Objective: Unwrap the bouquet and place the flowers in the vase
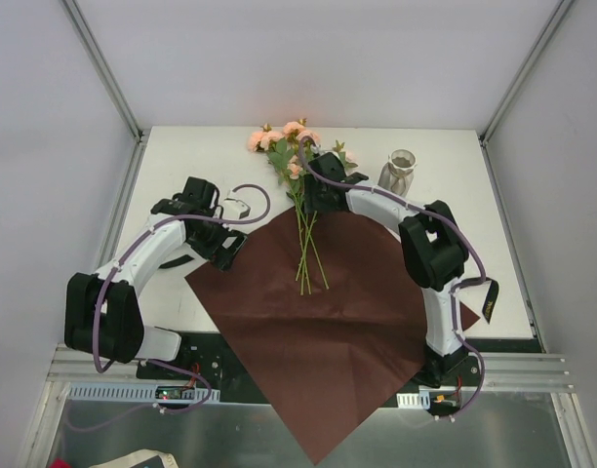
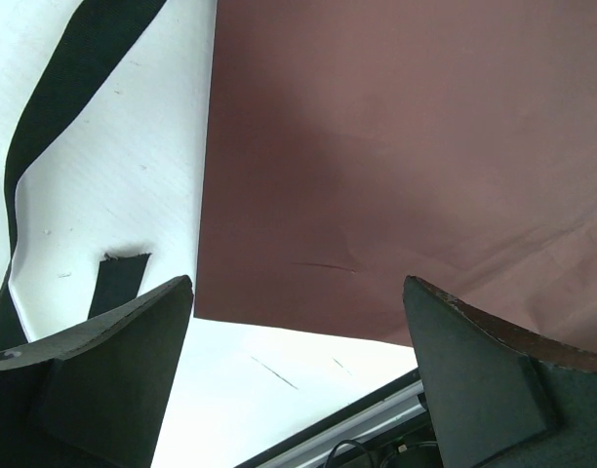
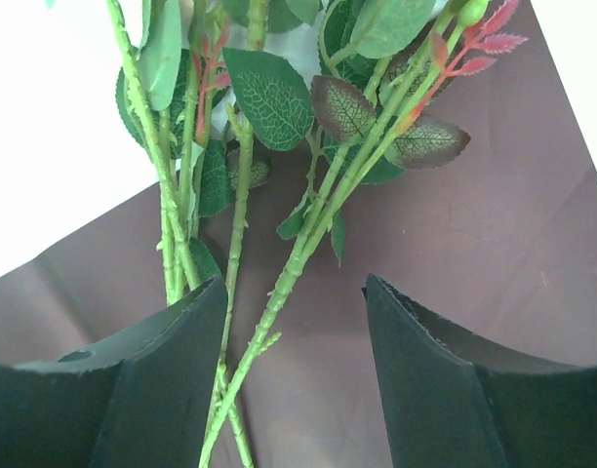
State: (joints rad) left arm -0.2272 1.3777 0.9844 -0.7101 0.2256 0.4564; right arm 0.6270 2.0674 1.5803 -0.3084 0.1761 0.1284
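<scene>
Flowers (image 1: 303,234) lie loose on the opened dark red paper (image 1: 347,331), which is spread flat on the table (image 1: 201,156) and hangs over its near edge. Their pink-peach blooms point far and the bare stem ends point near, so the long axis runs near to far, with a slight fan at the cut ends.

The right gripper (image 3: 294,288) hangs directly over the leafy middle of the stems. Its fingers stand apart and close on nothing; at least one stem runs through the gap and others lie along the left finger. It is plainly the nearer arm.

The left gripper (image 2: 298,288) sits off to the left over the paper's edge, its fingers spread wide and holding nothing, with the black ribbon (image 2: 45,127) on the table beside it.

The vase (image 1: 402,171) stands upright at the far right, just right of the right gripper's wrist. I'd judge the next move needs those fingers to gather all the stems crosswise.
</scene>
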